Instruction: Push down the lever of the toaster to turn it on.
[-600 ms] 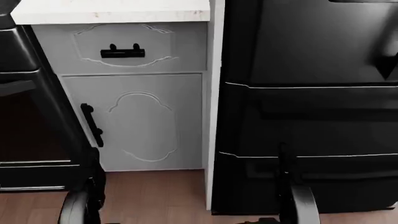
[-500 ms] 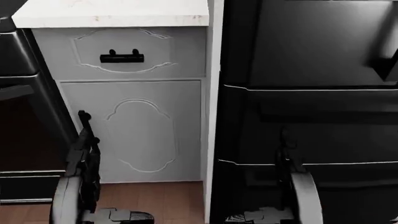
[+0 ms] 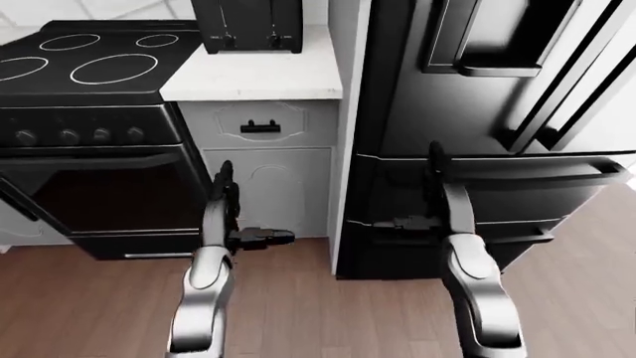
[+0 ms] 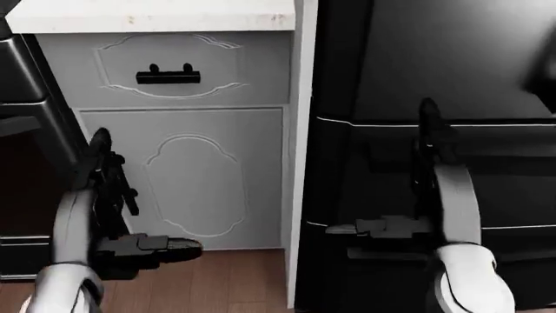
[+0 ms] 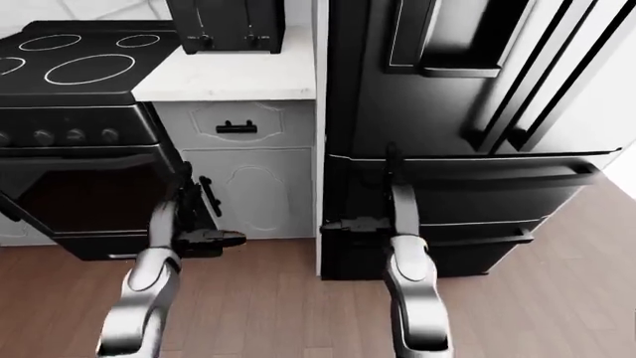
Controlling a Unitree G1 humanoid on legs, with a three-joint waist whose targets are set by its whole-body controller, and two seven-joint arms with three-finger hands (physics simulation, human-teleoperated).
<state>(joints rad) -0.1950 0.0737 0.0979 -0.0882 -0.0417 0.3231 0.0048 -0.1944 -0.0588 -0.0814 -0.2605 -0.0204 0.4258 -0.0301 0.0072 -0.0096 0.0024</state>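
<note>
The black toaster (image 3: 248,22) stands on the white counter (image 3: 256,77) at the top of the left-eye view, beside the fridge. Two small lever knobs (image 3: 227,39) show low on its face; I cannot tell how far down they sit. My left hand (image 3: 247,207) is raised before the grey cabinet, well below the counter, fingers (image 3: 224,179) pointing up and thumb out sideways, open and empty. My right hand (image 3: 409,188) is held up the same way before the fridge drawers, open and empty. Neither hand touches the toaster.
A black stove (image 3: 89,60) with its oven door (image 3: 99,194) fills the left. Under the counter are a grey drawer with a black handle (image 3: 260,127) and a cabinet door (image 4: 213,176). The black fridge (image 3: 497,97) takes the right side. Wooden floor (image 3: 318,313) lies below.
Both arms have risen in the head view: the hands came up from the bottom edge to cabinet-door and fridge-drawer height. The view has shifted slightly.
</note>
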